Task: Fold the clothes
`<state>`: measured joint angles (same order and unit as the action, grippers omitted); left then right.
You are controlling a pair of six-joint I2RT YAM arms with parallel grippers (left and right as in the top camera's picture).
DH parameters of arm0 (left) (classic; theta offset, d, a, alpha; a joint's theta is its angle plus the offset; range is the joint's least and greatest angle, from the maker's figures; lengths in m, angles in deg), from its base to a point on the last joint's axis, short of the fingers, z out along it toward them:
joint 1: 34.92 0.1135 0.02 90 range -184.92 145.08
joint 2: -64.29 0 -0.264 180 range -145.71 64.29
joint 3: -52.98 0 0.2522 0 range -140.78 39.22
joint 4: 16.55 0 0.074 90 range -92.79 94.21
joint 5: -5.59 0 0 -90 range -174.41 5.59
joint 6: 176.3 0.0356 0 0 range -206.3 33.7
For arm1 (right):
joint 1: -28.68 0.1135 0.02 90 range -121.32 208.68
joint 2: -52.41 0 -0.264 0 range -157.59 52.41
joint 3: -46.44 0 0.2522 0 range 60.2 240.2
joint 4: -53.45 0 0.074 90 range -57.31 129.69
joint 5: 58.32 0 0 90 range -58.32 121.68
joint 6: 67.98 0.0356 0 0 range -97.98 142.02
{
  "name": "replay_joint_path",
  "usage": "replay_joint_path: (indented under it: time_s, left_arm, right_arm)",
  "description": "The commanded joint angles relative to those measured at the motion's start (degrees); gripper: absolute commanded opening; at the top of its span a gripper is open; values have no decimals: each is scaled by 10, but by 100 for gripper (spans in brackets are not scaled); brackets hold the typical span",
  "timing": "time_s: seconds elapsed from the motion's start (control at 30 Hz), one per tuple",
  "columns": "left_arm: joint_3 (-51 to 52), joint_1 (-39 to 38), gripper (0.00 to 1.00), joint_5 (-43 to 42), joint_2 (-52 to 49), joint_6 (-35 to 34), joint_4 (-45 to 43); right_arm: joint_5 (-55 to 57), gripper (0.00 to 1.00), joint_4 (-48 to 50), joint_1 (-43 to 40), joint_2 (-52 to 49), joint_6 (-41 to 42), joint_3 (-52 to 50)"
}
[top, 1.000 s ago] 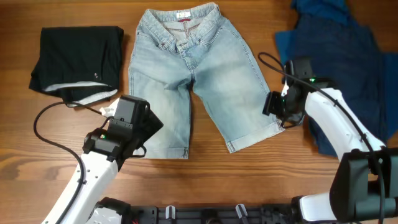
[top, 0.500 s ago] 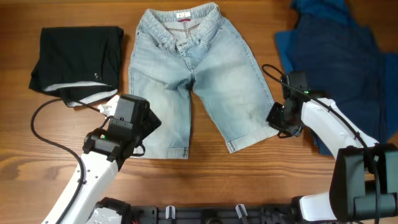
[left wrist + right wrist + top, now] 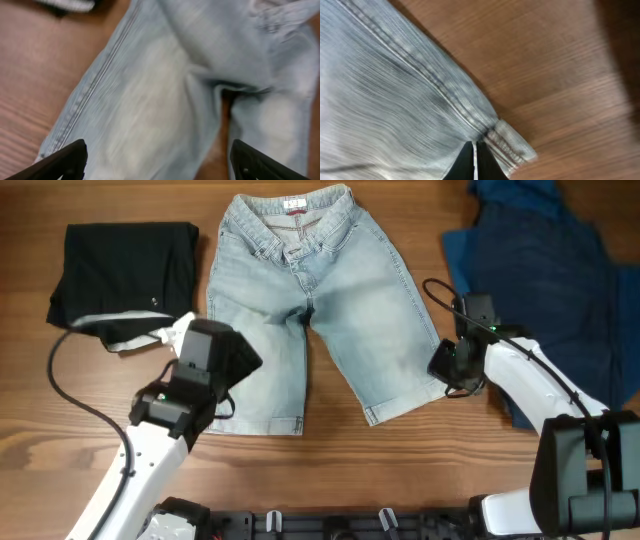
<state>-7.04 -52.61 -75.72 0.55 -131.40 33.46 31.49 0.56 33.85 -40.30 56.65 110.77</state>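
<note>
1. Garments, three in total.
   - The dark blue garment [image 3: 550,280] lies rumpled at the right.
   - The denim shorts [image 3: 310,310] lie flat at the table's centre. The waistband is toward the far edge and both legs point toward the robot.
   - The black garment [image 3: 125,270], with white trim, lies folded at the far left.
   - Bare wood separates all three.
2. Arms, two in total. The left arm [image 3: 150,450] reaches over the shorts' left leg. The right arm [image 3: 530,380] reaches to the outer hem corner of the right leg.
3. Grippers, two in total.
   - The left gripper [image 3: 157,167] is spread wide above the left leg, with denim visible between its tips.
   - The right gripper [image 3: 473,160] has its fingers pressed almost together at the side seam, just beside the hem.
4. Hidden or unclear.
   - The dark blue garment is cut off by the top and right edges of the overhead view.
   - The wrist housings cover both grippers in the overhead view.
   - Both wrist views are blurred.
   - It cannot be determined whether cloth sits between the right fingers.
5. Surface: the table [image 3: 400,470] is brown wood with lengthwise grain and fills the overhead view.
</note>
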Motion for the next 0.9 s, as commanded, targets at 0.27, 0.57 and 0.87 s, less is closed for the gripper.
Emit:
replay_joint_path:
  time_s: [0.27, 0.57, 0.87]
  left_arm:
    - [-158, 25, 100, -12, 2, 210, -56]
    - [-158, 47, 100, -11, -60, 224, -94]
    - [-158, 48, 100, -12, -186, 239, -178]
  right_arm:
    - [-119, 4, 32, 1, -71, -121, -4]
    - [-99, 4, 173, -22, -190, -75, 6]
    - [-17, 4, 286, -53, -238, -91, 101]
